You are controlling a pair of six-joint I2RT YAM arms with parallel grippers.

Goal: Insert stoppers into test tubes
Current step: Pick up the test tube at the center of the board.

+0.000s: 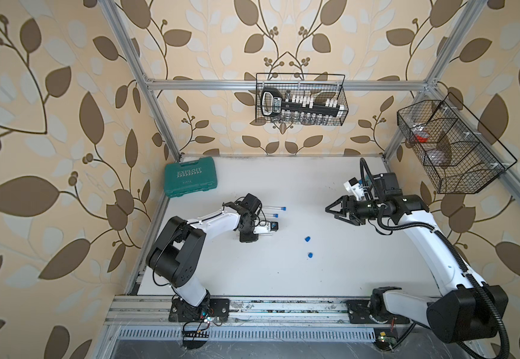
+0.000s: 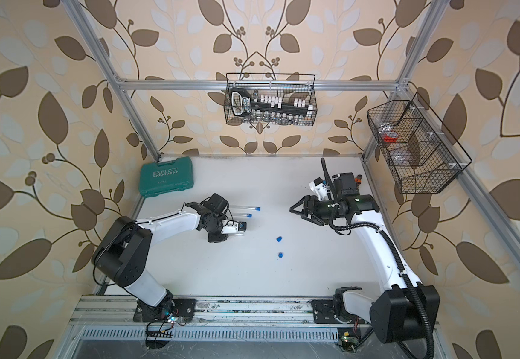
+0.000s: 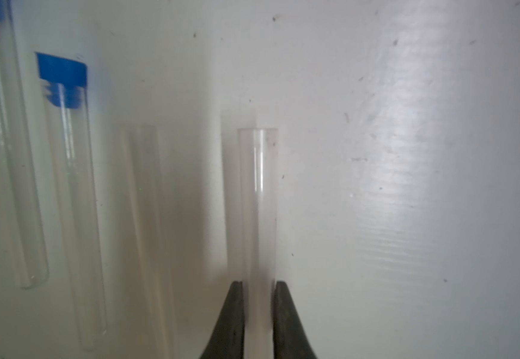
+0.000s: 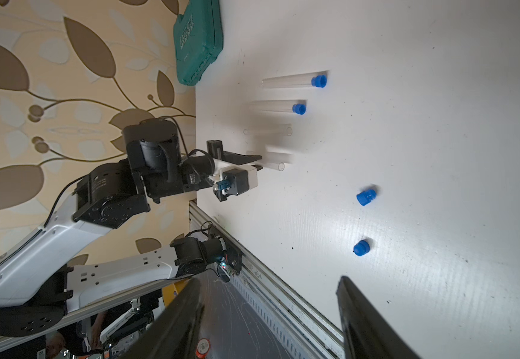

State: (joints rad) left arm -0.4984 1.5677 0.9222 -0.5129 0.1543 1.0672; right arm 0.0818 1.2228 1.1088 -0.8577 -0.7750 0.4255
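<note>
Tube (image 3: 258,202) in jaws, three more tubes (image 3: 75,217), four stoppers (image 4: 365,197)

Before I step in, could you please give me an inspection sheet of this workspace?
Surface: white table, speckled with dirt.
Job's things: two stoppered tubes lying flat; one open tube beside them; a fourth tube in the left claw; two loose stoppers on the table.
Clutter: green case in the far left corner; two wire baskets hung on the frame.
Grippers: left claw shut on the fourth tube; right claw open, empty.
Cables: black hose along the right arm, clear of the parts.
Surroundings: leaf-patterned walls, aluminium frame.
</note>
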